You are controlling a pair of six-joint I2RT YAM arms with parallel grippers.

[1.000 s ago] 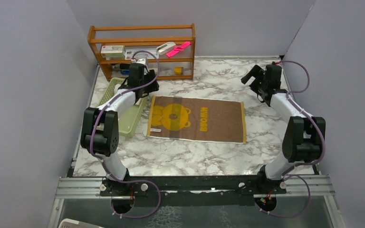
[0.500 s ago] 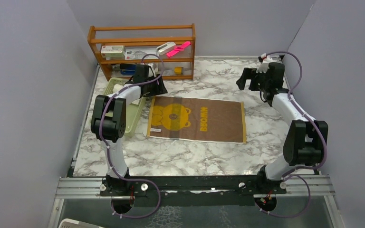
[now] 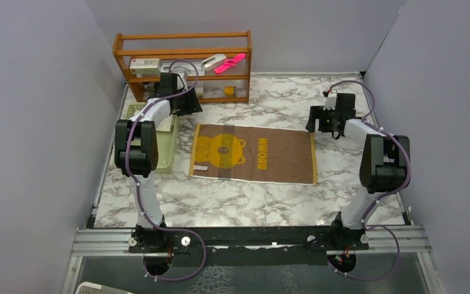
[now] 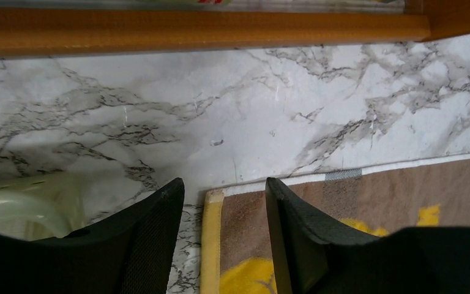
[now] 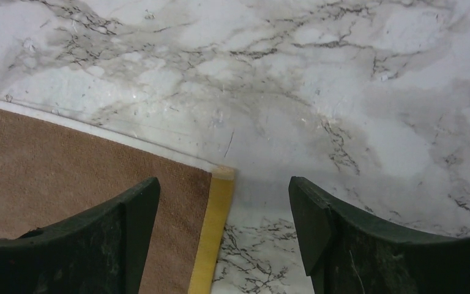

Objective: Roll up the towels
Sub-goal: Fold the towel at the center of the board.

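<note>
— Where was the brown towel point(image 3: 252, 154)?

— It lay spread flat around the middle of the marble desk point(image 3: 251, 202). Its long axis ran left to right, parallel with the desk's near edge. The two short, yellow-trimmed ends faced the desk's left and right edges.

— And which way round was the print?

— The yellow bear face sat toward the left end and the yellow lettering toward the right. The letters ran across the towel's width, not along its length.

— What were the left fingers point(image 4: 150, 245) doing?

— They stood open and held nothing. They sat at the towel's far left corner, one finger over bare marble and the other over the cloth, with the yellow trim showing in the gap. They did not touch the towel.

— And the right fingers point(image 5: 125, 239)?

— They were also spread apart and empty, at the far right corner. One was over the brown pile and the other over the desk, and the corner's trim lay between them.

— Anything else nearby?

— A pale green basket point(image 3: 165, 158) stood along the left edge, just beside the towel. A white cloth point(image 3: 163, 122) showed at its far end, largely hidden by the left arm. A wooden shelf point(image 3: 183, 52) occupied the far left corner.
</note>
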